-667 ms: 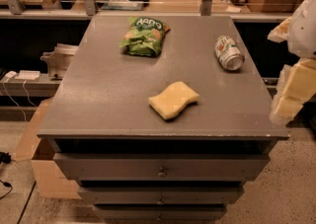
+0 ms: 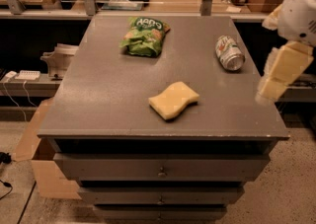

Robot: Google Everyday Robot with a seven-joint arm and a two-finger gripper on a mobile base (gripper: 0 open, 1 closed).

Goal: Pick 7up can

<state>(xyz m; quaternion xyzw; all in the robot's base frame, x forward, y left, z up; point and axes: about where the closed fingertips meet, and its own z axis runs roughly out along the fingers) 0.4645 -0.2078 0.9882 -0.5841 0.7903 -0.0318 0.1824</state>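
The 7up can (image 2: 229, 53), silver with a green-and-white label, lies on its side near the right edge of the grey cabinet top (image 2: 108, 99). My gripper (image 2: 270, 89), cream-coloured, hangs at the right edge of the view, beside the cabinet's right front corner. It is to the right of the can and nearer the camera, apart from it, and holds nothing that I can see.
A yellow sponge (image 2: 174, 100) lies at the front middle of the top. A green crinkled chip bag (image 2: 144, 35) lies at the back. Drawers (image 2: 160, 168) are below. A cardboard box (image 2: 29, 144) sits on the floor at the left, and shelves with clutter run behind.
My gripper has moved a little up and to the left, closer to the cabinet's right edge. The can, sponge and chip bag have not moved.
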